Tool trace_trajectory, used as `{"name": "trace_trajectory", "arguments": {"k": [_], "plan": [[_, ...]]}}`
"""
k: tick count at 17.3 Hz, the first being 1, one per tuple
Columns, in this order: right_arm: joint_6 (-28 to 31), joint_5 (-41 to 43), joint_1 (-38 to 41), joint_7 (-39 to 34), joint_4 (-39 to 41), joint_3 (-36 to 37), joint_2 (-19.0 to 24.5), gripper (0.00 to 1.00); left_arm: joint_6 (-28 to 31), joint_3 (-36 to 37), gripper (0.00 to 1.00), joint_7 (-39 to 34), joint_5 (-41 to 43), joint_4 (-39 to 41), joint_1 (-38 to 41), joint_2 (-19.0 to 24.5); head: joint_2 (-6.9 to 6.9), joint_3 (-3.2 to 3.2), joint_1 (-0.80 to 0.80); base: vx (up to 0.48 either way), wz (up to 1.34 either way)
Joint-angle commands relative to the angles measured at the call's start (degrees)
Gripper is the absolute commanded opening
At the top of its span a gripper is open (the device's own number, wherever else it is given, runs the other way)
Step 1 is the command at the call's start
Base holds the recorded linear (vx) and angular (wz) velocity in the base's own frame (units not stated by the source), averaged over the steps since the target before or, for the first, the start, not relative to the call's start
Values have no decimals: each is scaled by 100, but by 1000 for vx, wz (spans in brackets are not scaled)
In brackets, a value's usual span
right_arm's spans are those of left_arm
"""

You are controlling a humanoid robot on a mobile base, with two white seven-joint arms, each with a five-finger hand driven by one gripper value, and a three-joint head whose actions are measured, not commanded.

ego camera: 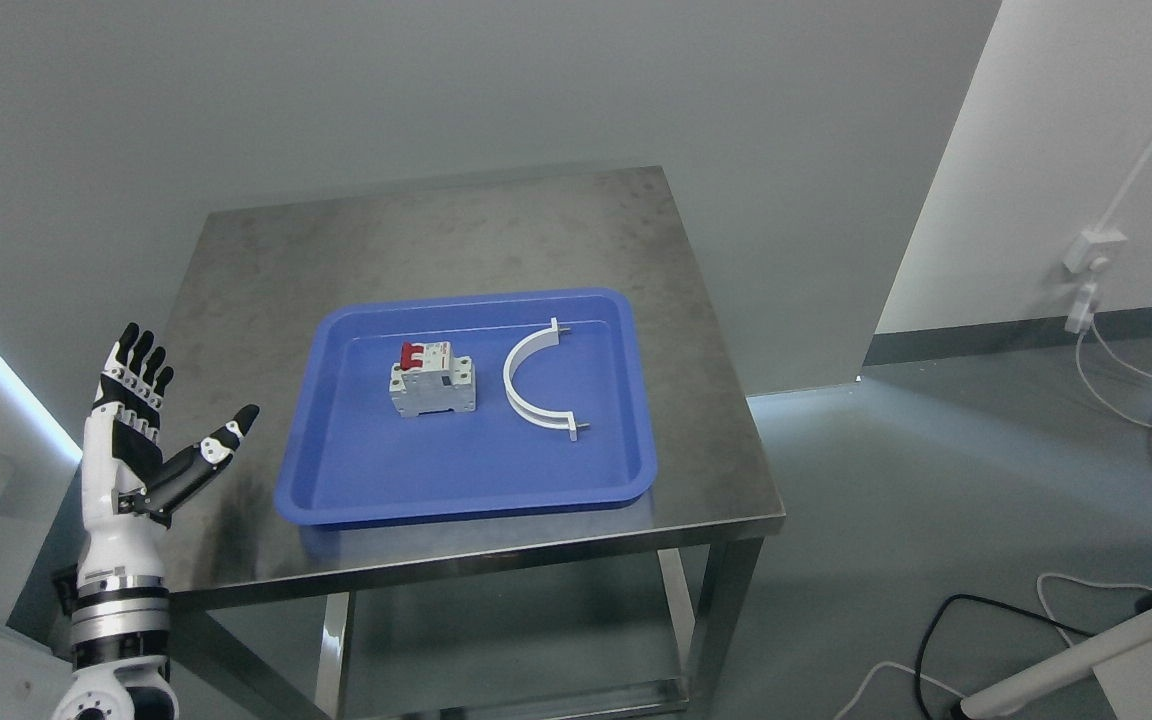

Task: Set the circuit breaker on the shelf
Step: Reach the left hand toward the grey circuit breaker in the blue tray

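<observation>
Head view shows the left hand (141, 430) raised with fingers spread, empty, left of the blue tray (336, 500), seemingly readying to reach the circuit breaker (432, 380) inside it.

A glossy blue plastic tray (466, 490) is the landmark. Inside it, left of centre, sits a light-grey boxy circuit breaker (432, 383) with red switch levers; to that one's right, a white curved plastic clamp (526, 385). Beneath the tray, a dull mottled grey steel table (436, 240). Left of the tray, a white-and-black fingered left hand (141, 435).
</observation>
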State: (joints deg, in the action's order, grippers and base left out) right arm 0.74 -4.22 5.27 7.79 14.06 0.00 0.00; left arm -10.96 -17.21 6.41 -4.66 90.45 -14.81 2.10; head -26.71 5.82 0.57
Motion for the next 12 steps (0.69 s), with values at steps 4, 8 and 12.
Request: {"name": "trace_trajectory", "arguments": {"k": [4,8,12], "plan": [[374,0,0,4,0,-114,-100,100,6,244,100,105,0,7,-135,114,0,0,0,0,0],[374,0,0,4,0,-114,-100,100,146,821,100,895,831,-54,-784,850,0,0,0,0,0],[374,0,0,4,0,-114,-100,100,681,1333,99,1931,1387,-457,-1603,1204,0,0,0,0,0]]}}
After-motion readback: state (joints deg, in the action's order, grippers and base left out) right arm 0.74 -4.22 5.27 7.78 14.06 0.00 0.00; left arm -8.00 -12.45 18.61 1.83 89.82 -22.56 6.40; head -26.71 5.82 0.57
